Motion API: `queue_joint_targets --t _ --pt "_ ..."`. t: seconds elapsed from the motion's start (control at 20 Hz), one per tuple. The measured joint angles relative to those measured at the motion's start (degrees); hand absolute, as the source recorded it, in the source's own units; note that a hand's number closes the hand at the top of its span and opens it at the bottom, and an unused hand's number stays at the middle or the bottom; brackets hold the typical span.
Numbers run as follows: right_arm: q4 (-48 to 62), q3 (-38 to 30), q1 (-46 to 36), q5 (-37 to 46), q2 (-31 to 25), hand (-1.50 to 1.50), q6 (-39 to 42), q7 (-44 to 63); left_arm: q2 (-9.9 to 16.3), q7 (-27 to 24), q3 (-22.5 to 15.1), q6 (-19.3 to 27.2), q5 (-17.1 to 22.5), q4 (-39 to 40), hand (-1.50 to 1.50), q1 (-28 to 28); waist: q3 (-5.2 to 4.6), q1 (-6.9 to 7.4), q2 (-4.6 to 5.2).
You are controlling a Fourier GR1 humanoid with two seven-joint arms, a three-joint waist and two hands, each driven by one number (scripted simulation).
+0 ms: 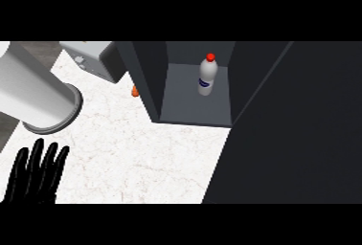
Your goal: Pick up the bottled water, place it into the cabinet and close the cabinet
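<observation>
The bottled water (pixel 206 75), white with a red cap and a blue label, stands upright inside the dark cabinet (pixel 151 76) on its grey shelf. The cabinet's dark door (pixel 297 134) fills the right side of the view, swung out over the counter, and the opening still shows. My left hand (pixel 34 174) rests at the lower left with its fingers straight, holding nothing. My right hand does not show anywhere.
A white cylindrical object stands at the upper left. A grey appliance (pixel 96 60) stands at the back, left of the cabinet. A small orange object (pixel 134 90) peeks out beside the cabinet's left wall. White marble counter (pixel 141 158) spreads across the middle.
</observation>
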Motion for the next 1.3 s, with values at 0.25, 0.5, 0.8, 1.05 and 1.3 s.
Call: queue_joint_targets --t 0.25,0.5,0.8,1.05,1.3 --pt "0.0 -0.3 -0.5 -0.6 0.1 1.50 0.6 0.4 0.8 -0.3 1.2 -1.3 0.6 0.2 -1.50 0.5 -0.06 0.68 0.27" --pt "0.3 -0.8 -0.2 -2.3 0.5 1.50 0.2 0.4 1.5 -0.7 2.1 -2.6 1.4 0.0 -1.50 1.0 -0.04 1.55 0.69" --pt "2.2 -1.3 0.2 -8.1 1.2 1.50 1.0 0.5 2.4 -0.6 2.6 -4.2 1.8 -0.7 -1.50 1.0 0.00 3.56 1.70" --pt "5.6 -1.3 1.6 -19.6 2.2 1.50 3.2 3.0 2.9 -0.8 2.4 -5.8 1.8 -0.9 -1.50 0.6 -0.09 5.85 2.77" --pt "7.5 -1.6 2.8 -26.8 2.5 1.50 2.1 4.0 3.4 -0.8 3.1 -6.6 2.2 -0.5 -1.50 0.6 -0.04 5.44 2.57"
